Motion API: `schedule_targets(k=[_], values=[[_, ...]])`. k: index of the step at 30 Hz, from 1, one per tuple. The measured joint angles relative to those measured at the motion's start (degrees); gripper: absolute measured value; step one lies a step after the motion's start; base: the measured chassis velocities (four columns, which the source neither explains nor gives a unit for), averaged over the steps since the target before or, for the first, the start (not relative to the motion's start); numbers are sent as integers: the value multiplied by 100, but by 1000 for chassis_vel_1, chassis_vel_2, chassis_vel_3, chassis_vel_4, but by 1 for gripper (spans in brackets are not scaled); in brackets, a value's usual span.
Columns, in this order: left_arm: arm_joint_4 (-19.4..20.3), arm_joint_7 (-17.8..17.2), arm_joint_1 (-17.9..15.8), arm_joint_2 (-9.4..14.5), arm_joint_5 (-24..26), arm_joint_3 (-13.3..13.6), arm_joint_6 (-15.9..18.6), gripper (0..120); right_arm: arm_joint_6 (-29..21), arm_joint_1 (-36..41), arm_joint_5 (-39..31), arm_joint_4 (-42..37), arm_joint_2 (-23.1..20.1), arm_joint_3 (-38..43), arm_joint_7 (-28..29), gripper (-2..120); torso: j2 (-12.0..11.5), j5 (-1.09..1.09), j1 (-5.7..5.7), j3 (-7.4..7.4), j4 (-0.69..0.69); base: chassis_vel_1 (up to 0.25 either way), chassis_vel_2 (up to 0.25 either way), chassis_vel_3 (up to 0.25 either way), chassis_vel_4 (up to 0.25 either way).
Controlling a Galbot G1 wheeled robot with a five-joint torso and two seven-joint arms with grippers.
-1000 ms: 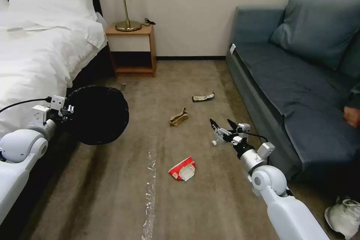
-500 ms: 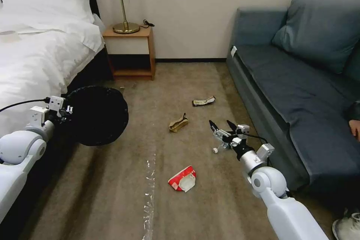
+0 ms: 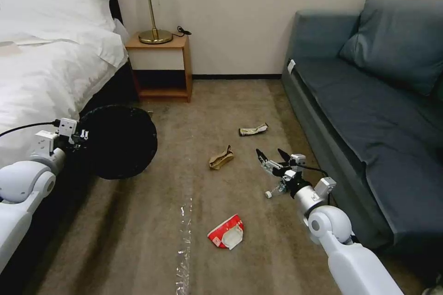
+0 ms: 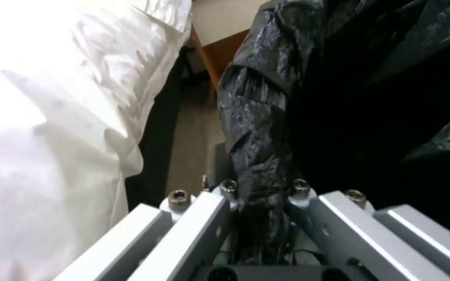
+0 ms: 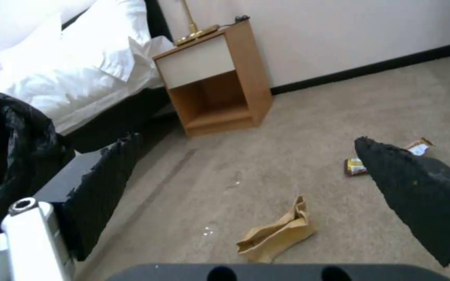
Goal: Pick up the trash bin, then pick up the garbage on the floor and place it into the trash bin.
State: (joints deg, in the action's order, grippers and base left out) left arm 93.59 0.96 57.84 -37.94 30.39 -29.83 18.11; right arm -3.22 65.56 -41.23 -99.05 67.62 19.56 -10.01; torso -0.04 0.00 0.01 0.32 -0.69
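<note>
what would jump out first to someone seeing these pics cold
The black-lined trash bin held up off the carpet beside the white bed, its bag rim clamped in the left gripper. Next, three bits of litter on the floor between bed and blue sofa: a red-and-white carton nearest, a brown paper scrap, and a foil wrapper farthest. The right gripper hangs open above the carpet near the scrap.

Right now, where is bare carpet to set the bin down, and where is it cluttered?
Bare carpet lies between the nightstand and sofa, and below the held trash bin beside the tape strip. The middle is crowded: wrapper, brown scrap, carton, right gripper.
</note>
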Motion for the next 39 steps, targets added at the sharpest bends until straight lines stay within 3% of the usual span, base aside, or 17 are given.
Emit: schedule_targets(k=[12, 20, 24, 29, 36, 38, 39], values=[[5, 5, 30, -6, 2, -1, -27, 1, -165, 65, 76, 23, -92, -119, 72, 100, 0, 0, 0, 0, 0, -59, 49, 50, -52], [215, 9, 267, 42, -18, -205, -63, 1, -708, 128, -35, -190, -1263, -958, 107, 100, 0, 1, 0, -1, -2, 0, 0, 0, 0], [248, 8, 316, 18, -35, -268, -71, 1, -803, 70, -191, -227, -1486, -1212, 106, 100, 0, 0, 0, -1, -1, 0, 0, 0, 0], [349, -82, 373, -149, -181, -227, -16, 1, -889, -118, -211, -87, -1938, -2158, 81, 100, 0, 0, 0, -1, 0, 0, 0, 0, 0], [460, -136, 328, -364, -335, -85, 62, 1, -894, -297, -226, 459, -1994, -2890, -30, 100, 0, 2, 0, 0, -1, 0, 0, 0, 0], [538, -147, 330, -601, -460, 39, 82, 1, -813, -353, -152, 863, -1898, -3194, -127, 100, 0, 0, 0, 0, -1, 0, 0, 0, 0], [538, -147, 330, -601, -460, 39, 82, 1, -813, -353, -152, 863, -1898, -3194, -127, 100, 0, 0, 0, 0, -1, 0, 0, 0, 0]])
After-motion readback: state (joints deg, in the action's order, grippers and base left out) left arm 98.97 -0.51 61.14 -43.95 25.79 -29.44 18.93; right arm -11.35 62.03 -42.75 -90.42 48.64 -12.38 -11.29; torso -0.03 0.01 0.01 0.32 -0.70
